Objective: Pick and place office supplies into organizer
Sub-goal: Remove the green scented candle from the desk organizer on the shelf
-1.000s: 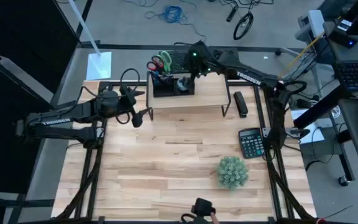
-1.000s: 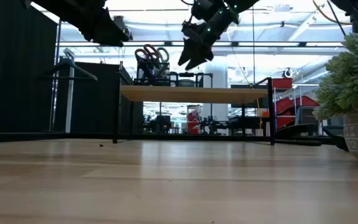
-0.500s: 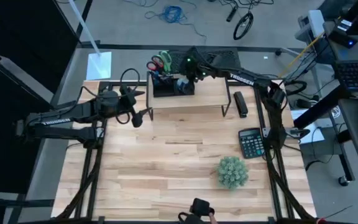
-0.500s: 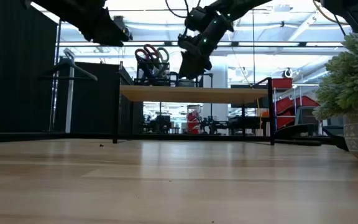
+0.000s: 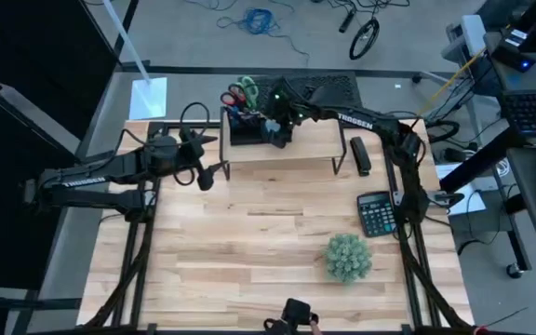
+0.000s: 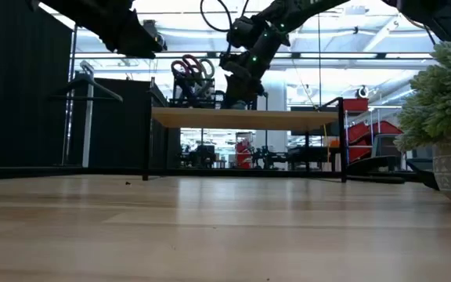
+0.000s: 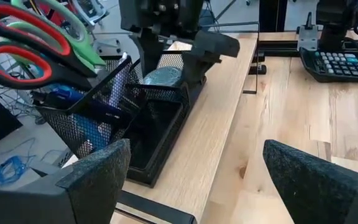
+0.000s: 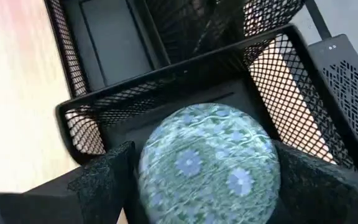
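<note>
The black mesh organizer (image 5: 247, 130) stands on the wooden riser (image 5: 296, 151) at the far side. Red- and green-handled scissors (image 7: 36, 43) and blue pens (image 7: 67, 96) stick up out of its tall cup section. My right gripper (image 5: 278, 127) hangs over the organizer's right-end compartment (image 8: 166, 106), shut on a round item with a blue-green flower pattern (image 8: 207, 162). My left gripper (image 5: 207, 175) waits open left of the riser, with nothing between its fingers. My right gripper pinches the round flowered item by two opposite points of its edge (image 8: 146, 168) between its two fingers (image 8: 104, 177). The fingers come from above, pointing down. The item (image 7: 162, 76) sits level at the compartment's mouth; whether it rests on the bottom, I cannot tell.
A black calculator (image 5: 375, 212) and a fuzzy green ball plant (image 5: 348, 257) sit at the table's right. A dark oblong thing (image 5: 359, 154) lies right of the riser. The middle of the wooden table (image 5: 249, 233) is bare.
My right gripper has gone down and toward the table's left, from above the riser's far edge to the organizer's right-end compartment.
</note>
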